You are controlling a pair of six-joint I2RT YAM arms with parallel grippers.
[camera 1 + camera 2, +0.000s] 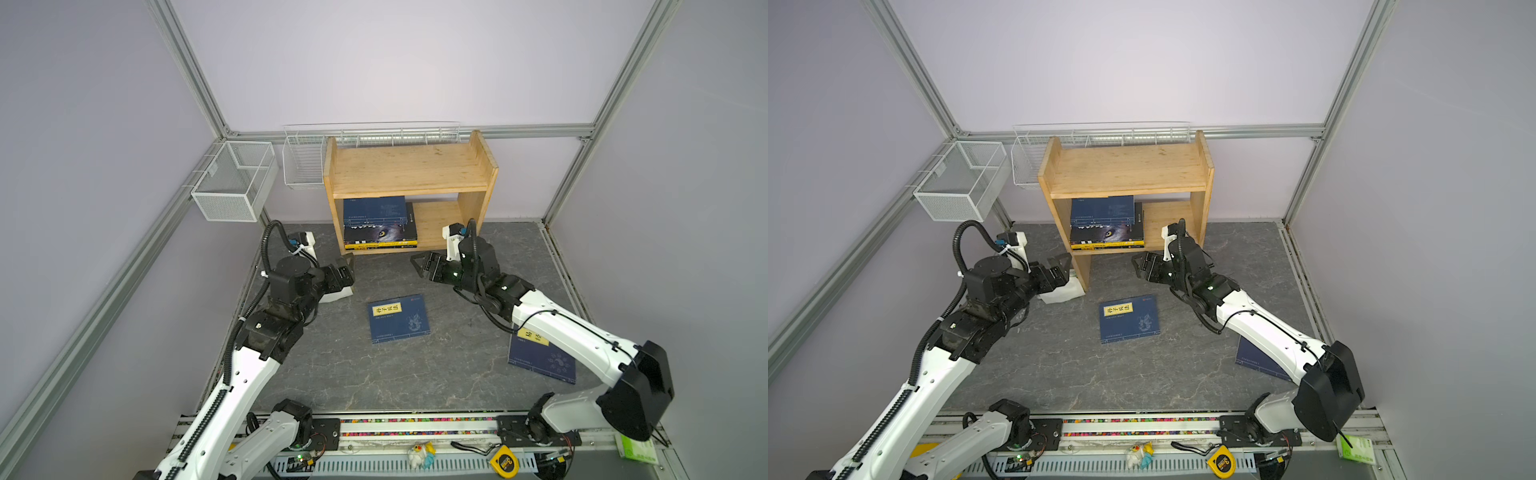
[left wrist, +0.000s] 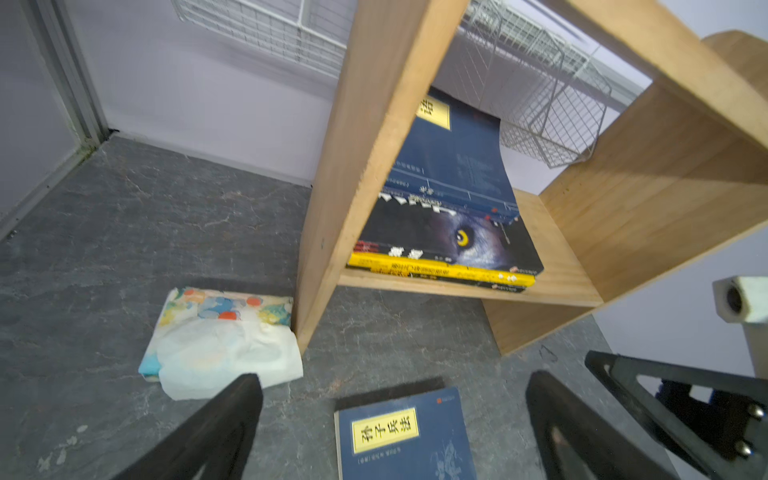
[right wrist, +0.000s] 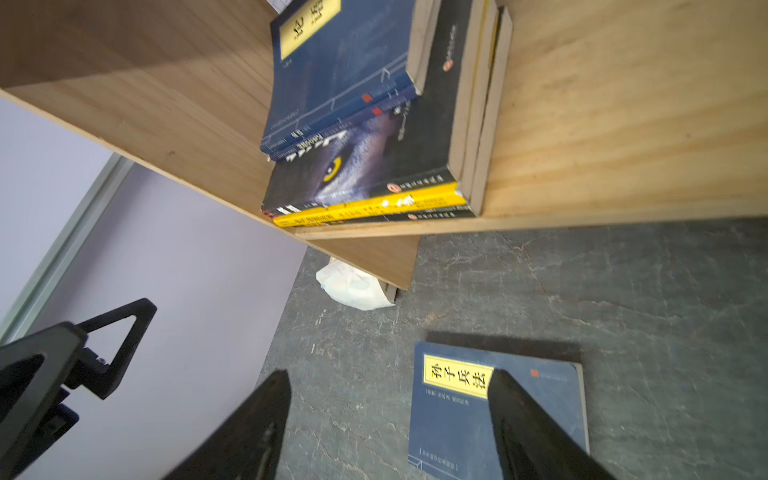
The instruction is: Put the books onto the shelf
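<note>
A lab test cell: aluminium frame, plain lilac walls.

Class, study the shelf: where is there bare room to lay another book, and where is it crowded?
Free: the whole top board; the lower board right of the stack of books, up to the right side panel. Crowded: the lower board's left half, filled by that stack.

Stack in shelf (book before it)

Book stack — five, flat on shelf; navy book, second navy book — flat on table.
</note>
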